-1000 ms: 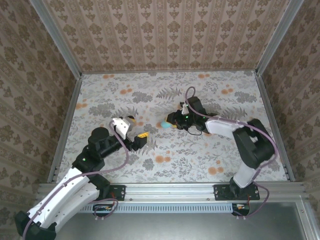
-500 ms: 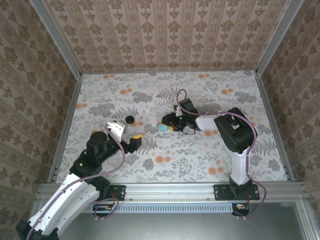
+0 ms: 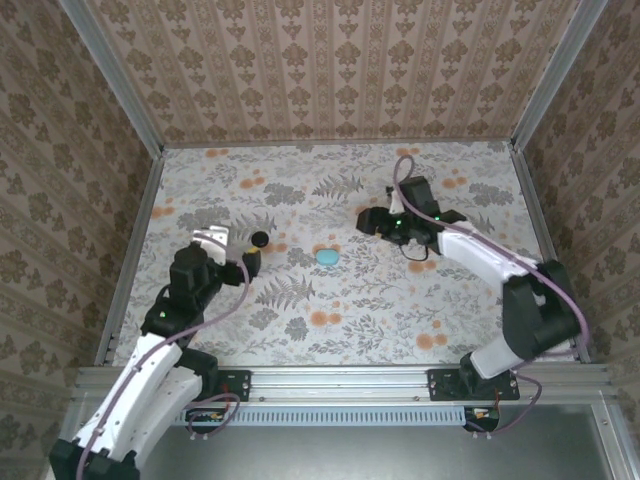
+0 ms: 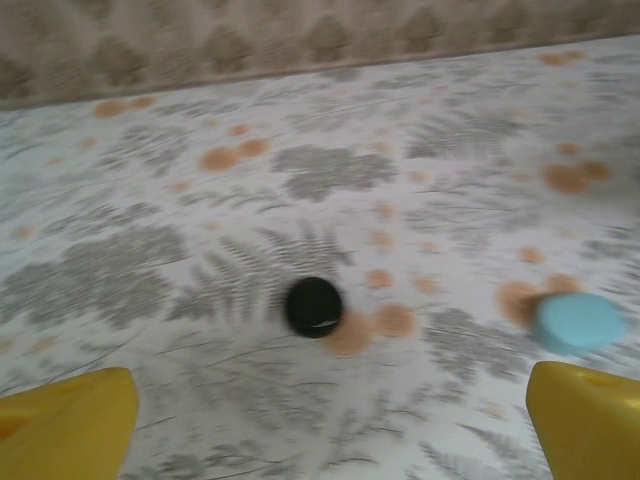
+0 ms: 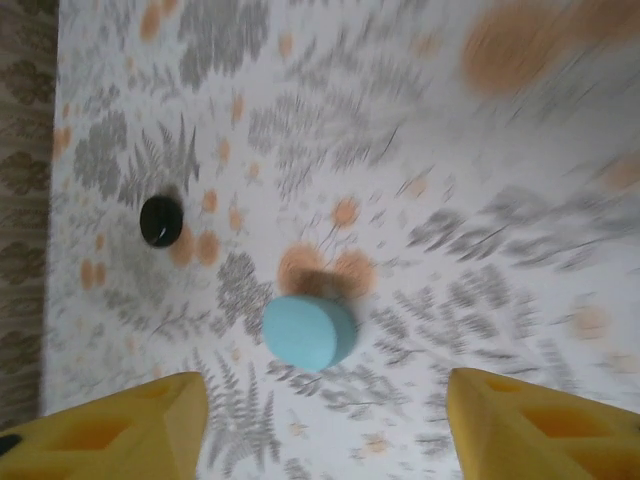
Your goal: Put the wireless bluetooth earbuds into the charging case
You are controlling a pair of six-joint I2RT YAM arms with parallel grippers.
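Note:
A teal round charging case (image 3: 326, 256) lies shut on the floral table mid-scene. A smaller black round case (image 3: 259, 239) sits to its left. The earbuds are out of view. My left gripper (image 3: 252, 262) hovers just near of the black case. In the left wrist view its yellow fingertips (image 4: 65, 425) stand wide open, with the black case (image 4: 313, 306) ahead and the teal case (image 4: 578, 322) at right. My right gripper (image 3: 368, 220) hangs up and to the right of the teal case. In the right wrist view it (image 5: 330, 430) is open with nothing in it, and the teal case (image 5: 308, 331) lies ahead.
Patterned walls with metal rails (image 3: 135, 240) close in the table on three sides. A purple cable (image 3: 400, 170) loops over the right wrist. The black case (image 5: 161, 220) lies far left in the right wrist view.
The right gripper opened, left the teal case on the table and drew back to the right. The left gripper opened wider and pulled back left, uncovering the black case.

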